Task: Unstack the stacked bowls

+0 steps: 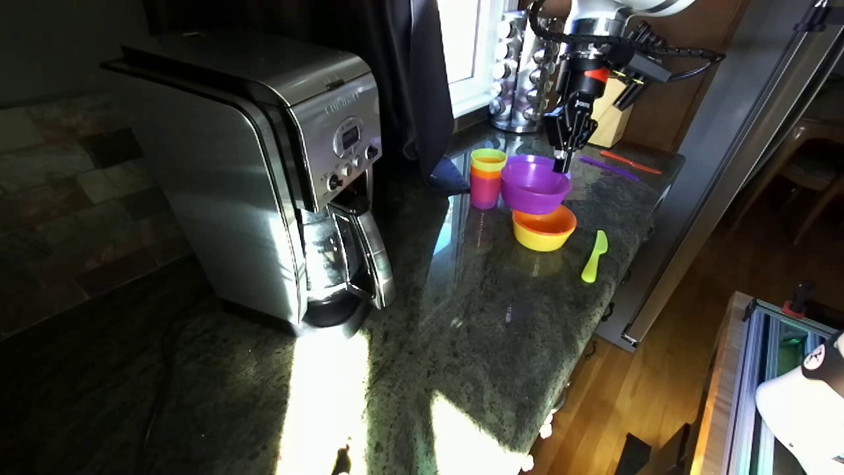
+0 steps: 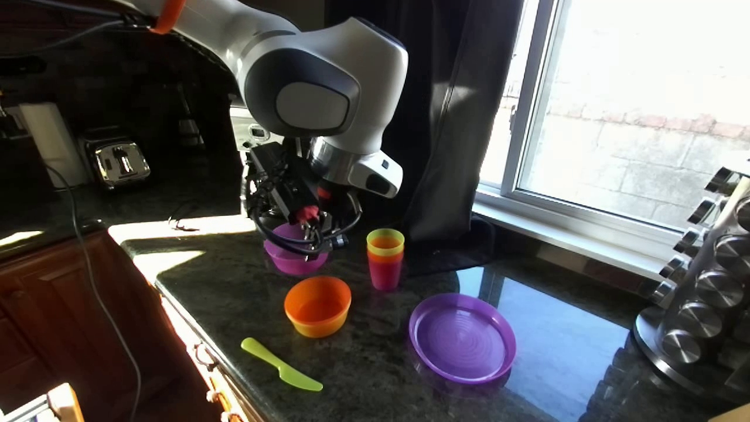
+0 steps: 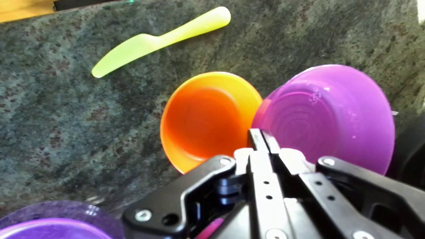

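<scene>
A purple bowl [image 1: 533,188] hangs above the counter, and it also shows in an exterior view [image 2: 296,265] and, tilted, in the wrist view [image 3: 338,116]. My gripper [image 3: 264,137] is shut on its rim, with the fingertips together at the rim's left edge; the gripper [image 1: 562,161] also shows from outside. An orange bowl [image 2: 319,299] sits nested in a yellow bowl [image 2: 320,329] on the counter. Both show too in an exterior view, orange [image 1: 554,221] over yellow [image 1: 537,239]. In the wrist view the orange bowl [image 3: 206,122] lies just left of the fingers, partly hidden by them.
A stack of coloured cups [image 2: 385,264] stands beside the bowls. A lime green knife [image 3: 162,39] lies near the counter edge. A purple plate [image 2: 463,337] lies on the counter. A coffee maker [image 1: 264,171] and a spice rack [image 2: 697,305] stand farther off.
</scene>
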Controlling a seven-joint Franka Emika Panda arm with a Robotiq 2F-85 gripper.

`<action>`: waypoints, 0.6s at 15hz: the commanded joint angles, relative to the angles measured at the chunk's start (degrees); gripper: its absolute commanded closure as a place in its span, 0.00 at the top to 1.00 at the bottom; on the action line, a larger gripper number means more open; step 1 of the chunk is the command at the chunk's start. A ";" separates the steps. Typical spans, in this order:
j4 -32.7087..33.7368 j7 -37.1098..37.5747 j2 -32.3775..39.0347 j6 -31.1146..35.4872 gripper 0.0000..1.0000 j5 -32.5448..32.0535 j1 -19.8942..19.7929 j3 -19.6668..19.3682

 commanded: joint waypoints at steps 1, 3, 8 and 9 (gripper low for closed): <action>2.08 1.73 2.67 -0.05 0.01 1.65 2.28 2.08; 2.55 3.64 4.67 1.94 0.01 1.09 3.30 3.45; 2.28 5.24 10.22 10.05 0.01 1.42 4.81 5.45; 2.45 5.05 11.54 11.16 0.01 1.81 4.93 5.78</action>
